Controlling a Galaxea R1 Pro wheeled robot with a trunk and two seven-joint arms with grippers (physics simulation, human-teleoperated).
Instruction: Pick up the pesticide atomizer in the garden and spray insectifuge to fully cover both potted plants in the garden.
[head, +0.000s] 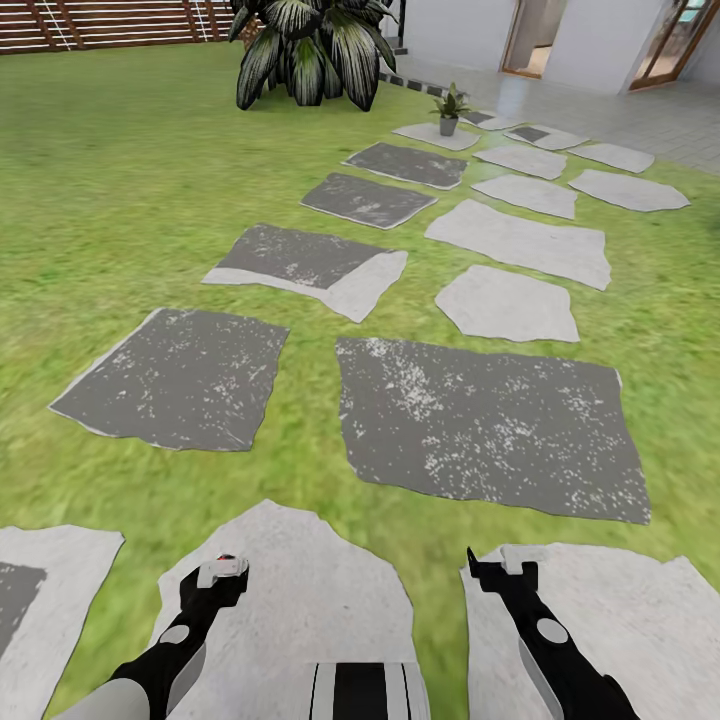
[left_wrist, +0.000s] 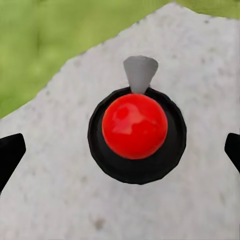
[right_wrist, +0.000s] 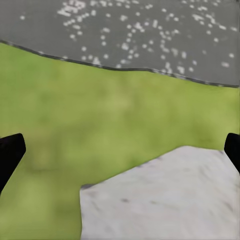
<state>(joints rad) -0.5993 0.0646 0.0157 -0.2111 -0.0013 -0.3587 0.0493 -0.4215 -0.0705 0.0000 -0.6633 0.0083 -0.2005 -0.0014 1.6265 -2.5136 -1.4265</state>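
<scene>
Left gripper (left_wrist: 120, 150), spread, hovers over the red-capped black atomizer (left_wrist: 135, 127); right gripper (right_wrist: 120, 155), spread; 1 small potted plant (head: 449, 108) at 1 o'clock.

No readable text, labels, brands, numbers or signs anywhere: not on stepping stones, plants, fence or robot arms.

Stepping stones (head: 486, 412) run in a double line from the lower edge of the head view up toward the upper right, set in the lawn (head: 120, 220). A small potted plant (head: 449, 108) stands on a far stone at upper centre-right. A large shrub (head: 305, 45) sits left of it at top centre, with a slatted fence (head: 90, 22) across the upper left corner. Both arms enter at the bottom edge: the left gripper (head: 222, 572) over a stone, the right gripper (head: 503, 567) at a stone's edge.
</scene>
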